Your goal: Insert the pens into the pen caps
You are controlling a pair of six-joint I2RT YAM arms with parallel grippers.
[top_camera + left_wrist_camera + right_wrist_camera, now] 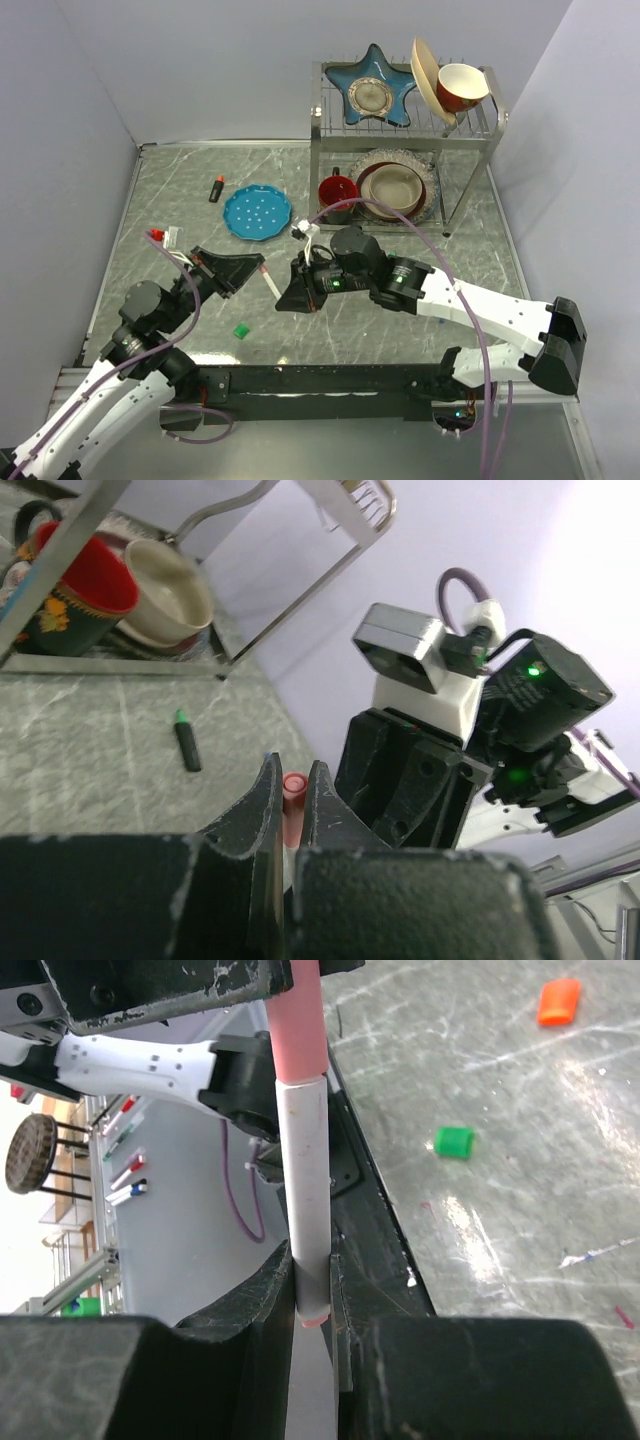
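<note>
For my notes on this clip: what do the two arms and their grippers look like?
The left arm and right arm have white shells with black joints. A purple cable loops along each. The left gripper and right gripper are matte black, their wedge-shaped fingers scuffed pale at the edges. Green lights glow on the right wrist.
</note>
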